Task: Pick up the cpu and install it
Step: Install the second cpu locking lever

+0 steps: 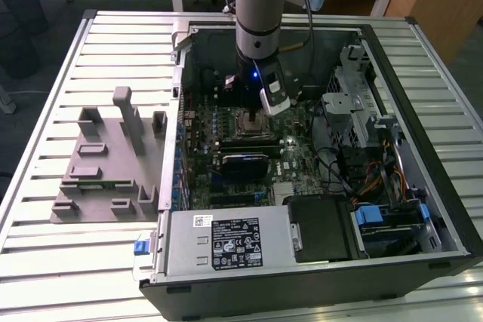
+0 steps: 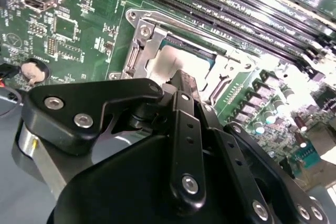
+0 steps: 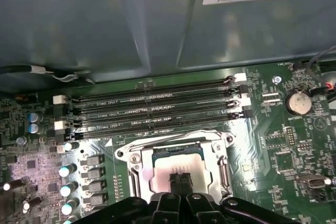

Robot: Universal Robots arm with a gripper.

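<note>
Inside the computer case (image 1: 423,81), closed end effector (image 3: 180,179) rests on the cpu (image 3: 176,167), seated in its socket (image 3: 220,174)

The computer case (image 1: 423,209) lies open on the slatted table (image 1: 45,111), with the slotted tray (image 1: 106,179) beside it toward the exterior view's left. Inside the case, the arm (image 1: 260,5) reaches down over the socket frame (image 3: 176,169). The cpu (image 3: 176,169) sits in that frame, with the gripper (image 3: 181,182) directly above it and the memory slots (image 3: 152,111) alongside.
</note>
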